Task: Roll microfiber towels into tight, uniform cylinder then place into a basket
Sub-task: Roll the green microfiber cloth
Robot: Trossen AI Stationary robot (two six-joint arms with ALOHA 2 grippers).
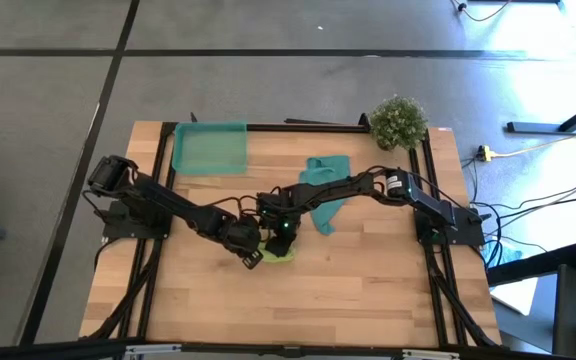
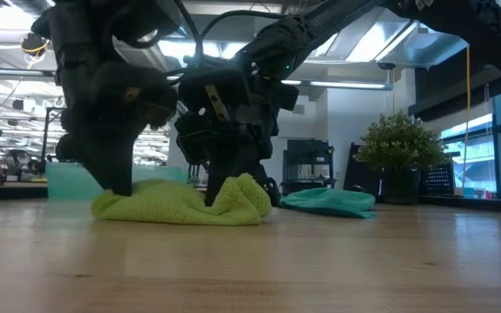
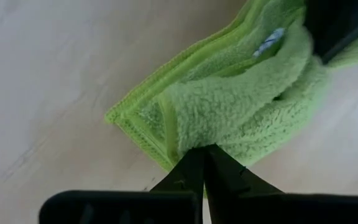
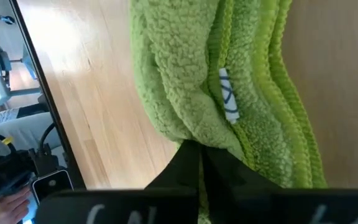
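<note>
Two black jointed arms, loose black cables, green light, tapered black claws.

Both arms crowd table centre; front w/ free room.

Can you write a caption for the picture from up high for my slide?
Both pincers, left and right, pinch the lime-green towel mid-table.
</note>
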